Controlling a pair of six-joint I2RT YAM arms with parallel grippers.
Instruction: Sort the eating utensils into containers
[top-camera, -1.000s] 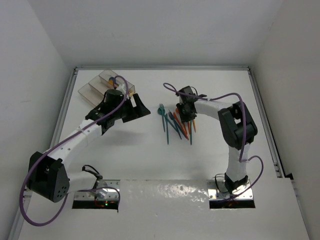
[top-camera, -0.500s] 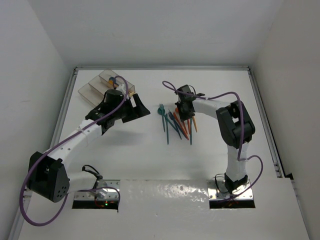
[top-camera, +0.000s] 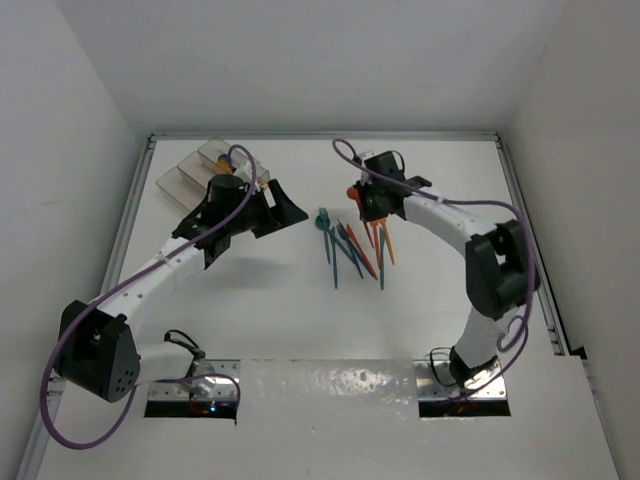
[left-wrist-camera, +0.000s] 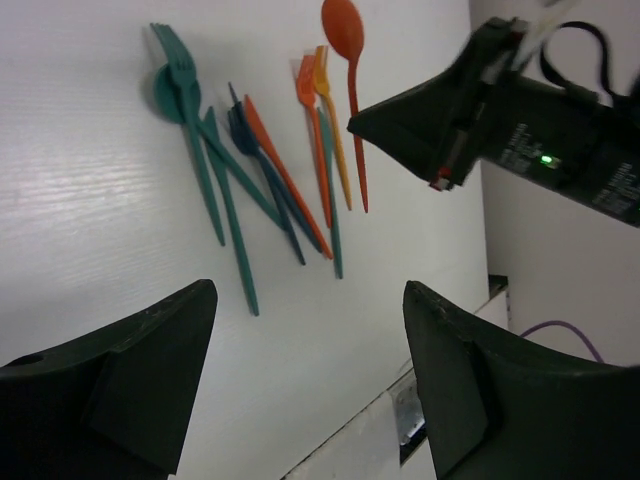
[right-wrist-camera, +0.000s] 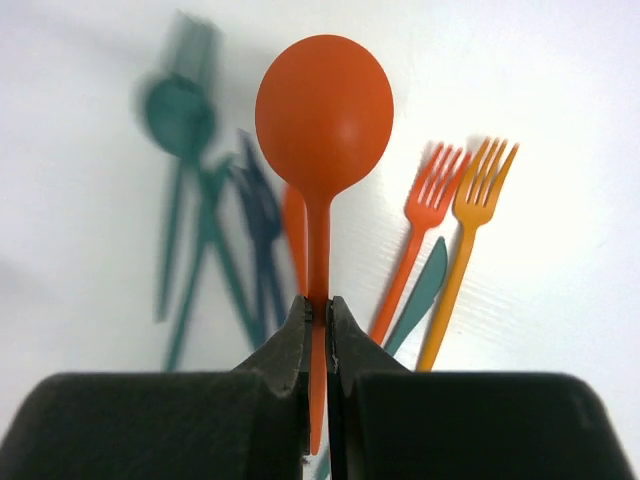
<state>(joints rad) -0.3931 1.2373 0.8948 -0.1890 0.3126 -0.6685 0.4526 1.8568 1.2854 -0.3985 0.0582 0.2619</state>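
Note:
My right gripper (right-wrist-camera: 318, 310) is shut on the thin handle of a red-orange spoon (right-wrist-camera: 323, 115) and holds it above the pile, bowl pointing away from me. In the top view this gripper (top-camera: 364, 203) hangs at the far end of the utensil pile (top-camera: 355, 250). The pile of teal, blue and orange forks, knives and a spoon lies fanned out mid-table (left-wrist-camera: 260, 190). My left gripper (left-wrist-camera: 308, 290) is open and empty, left of the pile (top-camera: 285, 208). The clear three-compartment tray (top-camera: 190, 170) stands at the back left, partly hidden by the left arm.
An orange fork (right-wrist-camera: 430, 210), a yellow-orange fork (right-wrist-camera: 472, 215) and a teal knife (right-wrist-camera: 425, 290) lie under the held spoon. A teal fork and spoon (top-camera: 323, 218) mark the pile's left end. Something orange lies in the tray's far compartment (top-camera: 222, 158).
My right gripper has risen from the pile and moved toward the back with the red-orange spoon in it; its elbow swung right. My left gripper shifted slightly toward the back.

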